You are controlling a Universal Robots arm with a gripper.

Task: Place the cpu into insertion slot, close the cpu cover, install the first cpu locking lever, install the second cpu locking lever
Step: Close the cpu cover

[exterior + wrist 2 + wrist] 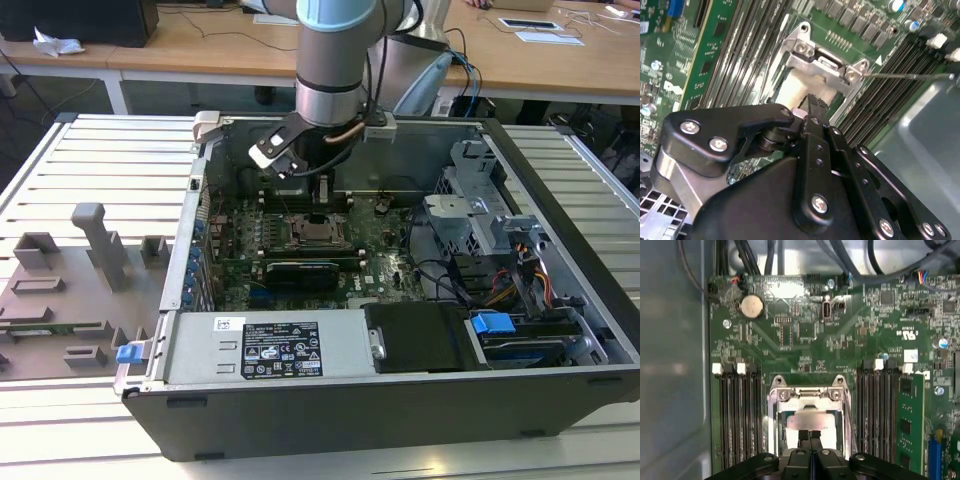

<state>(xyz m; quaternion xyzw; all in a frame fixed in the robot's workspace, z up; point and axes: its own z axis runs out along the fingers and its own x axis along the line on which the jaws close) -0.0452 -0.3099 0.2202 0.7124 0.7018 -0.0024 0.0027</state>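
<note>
The insertion slot (314, 231) sits mid-motherboard inside the open computer case. In both wrist views the cpu (810, 420) (804, 89) lies in it, its dull silver top showing through the window of the cpu cover (807, 392) (824, 65), which lies down over it. My gripper (810, 436) (324, 193) hangs directly over the socket, fingertips (815, 106) pressed together, shut with nothing between them, at or just above the chip's top. A thin metal lever rod (910, 76) sticks out sideways from the socket's corner.
Black memory slots (737, 415) (880, 405) flank the socket on both sides. A long black card (300, 271) lies across the board nearer the case front. Cables and a drive cage (480, 215) fill the exterior view's right. The case wall (670, 365) stands close by.
</note>
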